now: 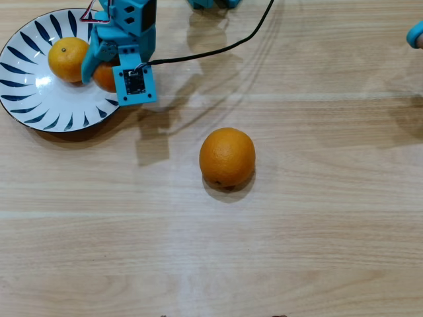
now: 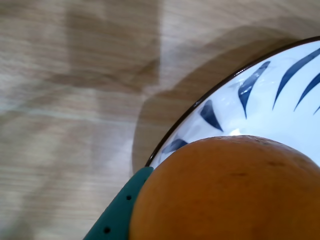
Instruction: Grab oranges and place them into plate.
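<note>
The white plate [image 1: 26,92] with dark blue strokes sits at the top left of the overhead view. One small orange [image 1: 67,59] rests in it. My blue gripper [image 1: 100,71] hangs over the plate's right side, shut on a second small orange [image 1: 105,78] that is mostly hidden under the arm. In the wrist view this orange [image 2: 230,190] fills the lower right, pressed against a teal finger [image 2: 117,215], with the plate's rim [image 2: 220,90] just behind it. The larger orange [image 1: 227,157] lies alone on the wooden table, well right of the plate.
A black cable [image 1: 218,46] runs from the arm across the table's top. A blue object [image 1: 416,34] pokes in at the right edge, and another blue part [image 1: 213,3] shows at the top edge.
</note>
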`<state>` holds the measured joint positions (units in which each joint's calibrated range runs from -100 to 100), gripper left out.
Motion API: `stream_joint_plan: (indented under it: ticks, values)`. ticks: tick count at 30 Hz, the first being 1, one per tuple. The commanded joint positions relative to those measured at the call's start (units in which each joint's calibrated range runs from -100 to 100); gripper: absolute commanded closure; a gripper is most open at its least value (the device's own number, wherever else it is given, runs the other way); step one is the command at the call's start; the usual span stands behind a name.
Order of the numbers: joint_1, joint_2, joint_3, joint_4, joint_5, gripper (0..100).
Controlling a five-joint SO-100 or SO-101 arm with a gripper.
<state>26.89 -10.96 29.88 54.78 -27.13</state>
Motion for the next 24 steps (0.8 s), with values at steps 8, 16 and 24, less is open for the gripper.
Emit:
stream_joint_plan:
  ticks: [8,16,24]
  values:
    - [0.5,-1.1,1.0,1.3,-3.3,54]
    - [-8.8,-11.2,-5.8,2.4,-4.0,88]
    - [-24.4,-14.5,-28.4,24.5,-17.2,98]
